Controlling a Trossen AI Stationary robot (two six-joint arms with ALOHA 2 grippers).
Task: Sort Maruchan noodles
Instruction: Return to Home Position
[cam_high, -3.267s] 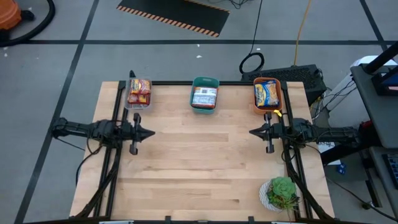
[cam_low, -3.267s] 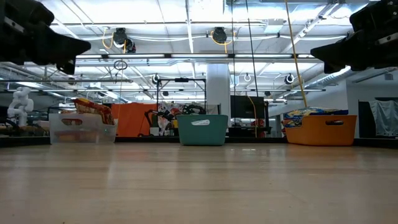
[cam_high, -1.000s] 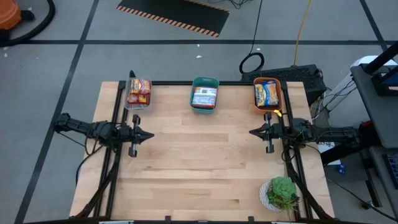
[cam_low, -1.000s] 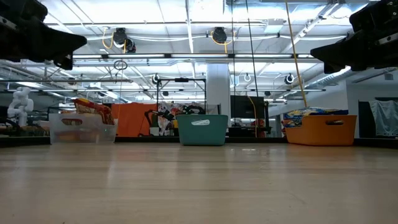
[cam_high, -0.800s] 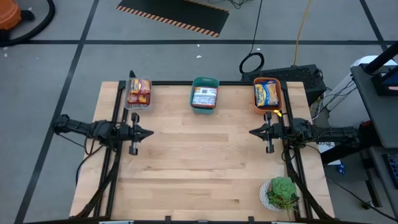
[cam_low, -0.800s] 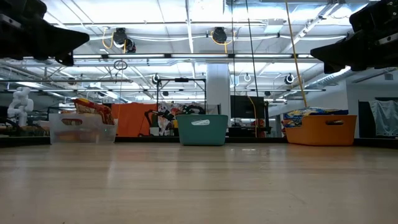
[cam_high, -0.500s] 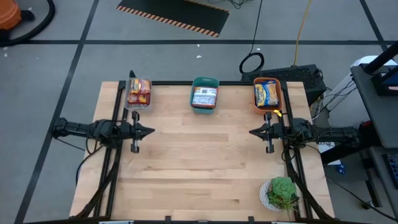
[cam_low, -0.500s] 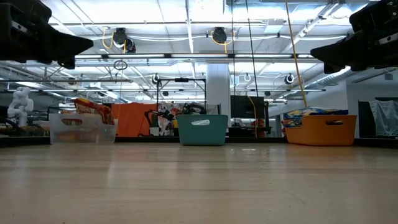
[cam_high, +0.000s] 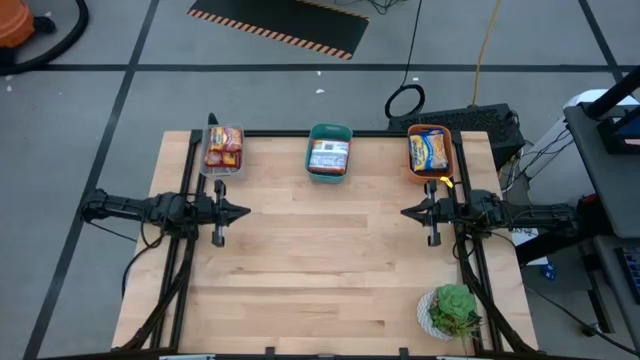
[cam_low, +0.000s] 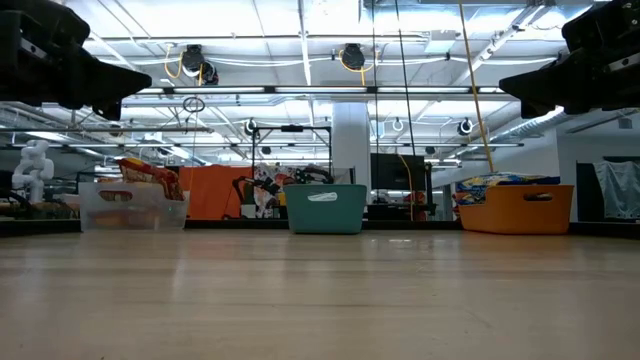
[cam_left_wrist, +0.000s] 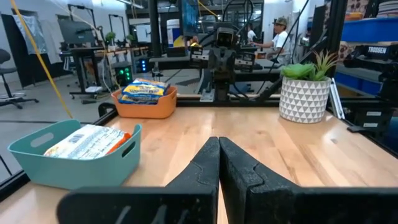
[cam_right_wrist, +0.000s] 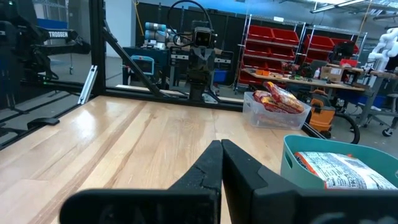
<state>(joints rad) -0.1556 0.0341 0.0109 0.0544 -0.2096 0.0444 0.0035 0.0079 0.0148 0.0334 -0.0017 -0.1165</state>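
The left tool (cam_high: 243, 211), clenched on nothing, had stayed at 9 o'clock on the pale wooden table (cam_high: 320, 260). The right tool (cam_high: 404, 212), also clenched and empty, had stayed at 3 o'clock. The red plastic noodle packets (cam_high: 223, 148) lay in the clear plastic bin (cam_high: 222, 172) at 11 o'clock. The blue-white packets (cam_high: 328, 155) were in the teal bin (cam_high: 329, 130) at 12, and the yellow packets (cam_high: 429, 150) in the orange bin (cam_high: 450, 150) at 1. No packet lay loose, so the sorting looked finished.

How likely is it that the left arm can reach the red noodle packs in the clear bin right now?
Probably yes. The left gripper, shut, hangs near the transparent bin; its top is open, the red noodle packs lie exposed, and nothing stands between.
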